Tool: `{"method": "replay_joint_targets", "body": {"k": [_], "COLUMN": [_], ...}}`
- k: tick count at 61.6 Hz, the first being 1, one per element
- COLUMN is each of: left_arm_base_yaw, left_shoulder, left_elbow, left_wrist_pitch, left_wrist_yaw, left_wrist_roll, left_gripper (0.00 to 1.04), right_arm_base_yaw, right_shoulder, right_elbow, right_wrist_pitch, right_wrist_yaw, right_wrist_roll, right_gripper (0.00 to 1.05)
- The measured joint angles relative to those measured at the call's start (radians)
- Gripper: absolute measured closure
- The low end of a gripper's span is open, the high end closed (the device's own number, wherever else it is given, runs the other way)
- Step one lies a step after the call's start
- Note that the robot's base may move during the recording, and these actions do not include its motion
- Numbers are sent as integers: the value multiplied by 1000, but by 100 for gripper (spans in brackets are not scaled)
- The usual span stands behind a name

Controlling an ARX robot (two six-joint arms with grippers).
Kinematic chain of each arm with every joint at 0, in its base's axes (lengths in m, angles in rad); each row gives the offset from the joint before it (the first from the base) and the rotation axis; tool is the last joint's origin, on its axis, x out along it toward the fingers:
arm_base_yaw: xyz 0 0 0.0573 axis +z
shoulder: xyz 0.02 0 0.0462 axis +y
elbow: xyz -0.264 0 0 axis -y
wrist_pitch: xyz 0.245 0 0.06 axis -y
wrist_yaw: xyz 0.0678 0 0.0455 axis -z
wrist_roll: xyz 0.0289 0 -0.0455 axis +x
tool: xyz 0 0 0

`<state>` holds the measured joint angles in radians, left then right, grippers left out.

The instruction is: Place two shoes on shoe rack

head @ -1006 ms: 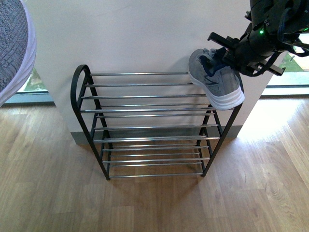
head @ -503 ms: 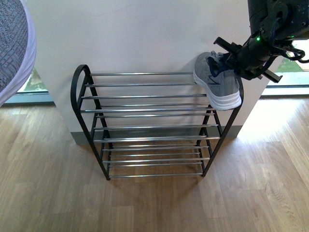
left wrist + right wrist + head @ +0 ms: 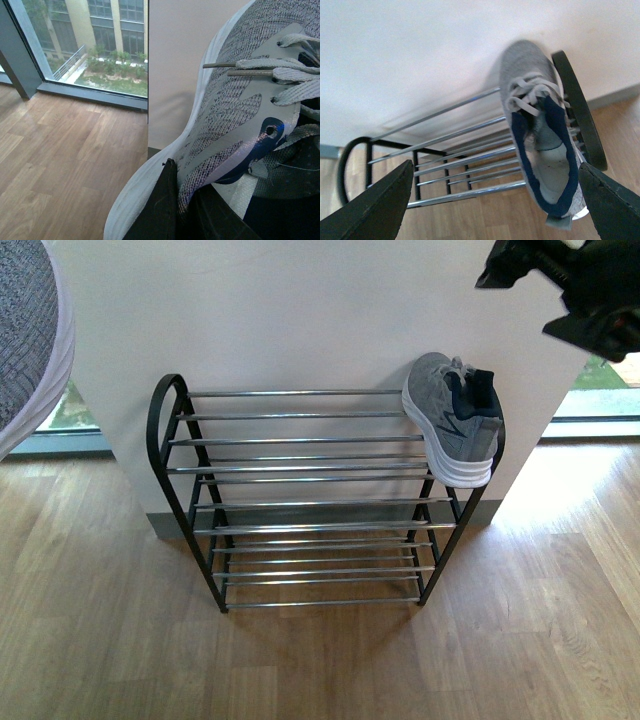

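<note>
Right tool [image 3: 548, 298] let go, rose clear — shoe [image 3: 455, 420] left resting on rack [image 3: 300, 416] top.

On the shoe rack [image 3: 290, 416], 1 shoe [image 3: 455, 420] blocks the top right; leftward bars open.

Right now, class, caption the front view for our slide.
One grey sneaker rests at the right end of the shoe rack's top tier, toe toward the wall.

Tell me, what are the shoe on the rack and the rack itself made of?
Shoe: grey upper, seemingly knit fabric by its speckled texture; thick white sole, probably foam or rubber. Rack: apparently metal, a matte black tube frame and shiny silver bars that catch light.
</note>
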<state>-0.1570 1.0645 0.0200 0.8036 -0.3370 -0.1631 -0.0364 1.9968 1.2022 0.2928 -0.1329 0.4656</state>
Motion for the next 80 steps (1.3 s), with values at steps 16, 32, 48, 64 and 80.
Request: {"method": "replay_joint_targets", "body": {"k": [16, 32, 48, 64, 80], "left_arm_base_yaw": [0, 0, 0, 0, 0], "left_shoulder": [0, 0, 0, 0, 0], "left_elbow": [0, 0, 0, 0, 0], "left_wrist_pitch": [0, 0, 0, 0, 0], "left_wrist_yaw": [0, 0, 2, 0, 0], "left_wrist_roll": [0, 0, 0, 0, 0], "left_gripper": [103, 103, 103, 103, 103], "right_arm_base_yaw": [-89, -219, -218, -132, -76], "right_shoulder": [-476, -892, -943, -1087, -1223], "right_elbow": [-452, -737, -858, -1011, -1089], "right_wrist_pitch": [92, 105, 356, 415, 358], "right_wrist_yaw": [-167, -234, -114, -27, 26], "right_wrist_roll": [-195, -282, -389, -447, -460], "right_gripper": [9, 9, 25, 69, 103]}}
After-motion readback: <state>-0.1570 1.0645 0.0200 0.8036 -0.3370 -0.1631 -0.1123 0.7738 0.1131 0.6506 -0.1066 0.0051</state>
